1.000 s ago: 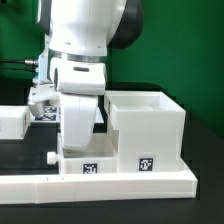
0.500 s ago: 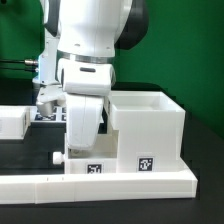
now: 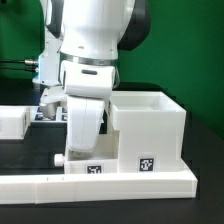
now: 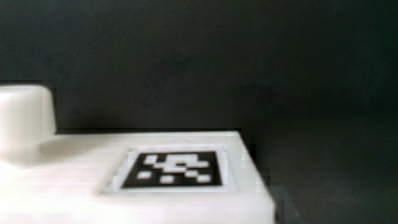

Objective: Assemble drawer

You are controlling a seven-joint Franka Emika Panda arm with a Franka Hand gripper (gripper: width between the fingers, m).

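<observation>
The drawer (image 3: 92,163) is a small white box low on the black table, with a marker tag facing the camera and a small round knob (image 3: 58,158) sticking out toward the exterior view's left. My gripper (image 3: 85,148) reaches down onto it, and the hand hides the fingertips. The drawer's other end lies against the larger white cube casing (image 3: 150,122) on the exterior view's right. The wrist view shows the drawer's white face (image 4: 71,170) very close, with its marker tag (image 4: 178,168) and a rounded white knob (image 4: 22,120).
A low white border wall (image 3: 100,183) runs along the front. Another white part (image 3: 12,122) stands at the exterior view's left. The marker board (image 3: 48,115) lies behind the arm. A green backdrop stands behind the table.
My gripper and the drawer have slid together toward the exterior view's right, closer to the cube casing. The casing has not moved.
</observation>
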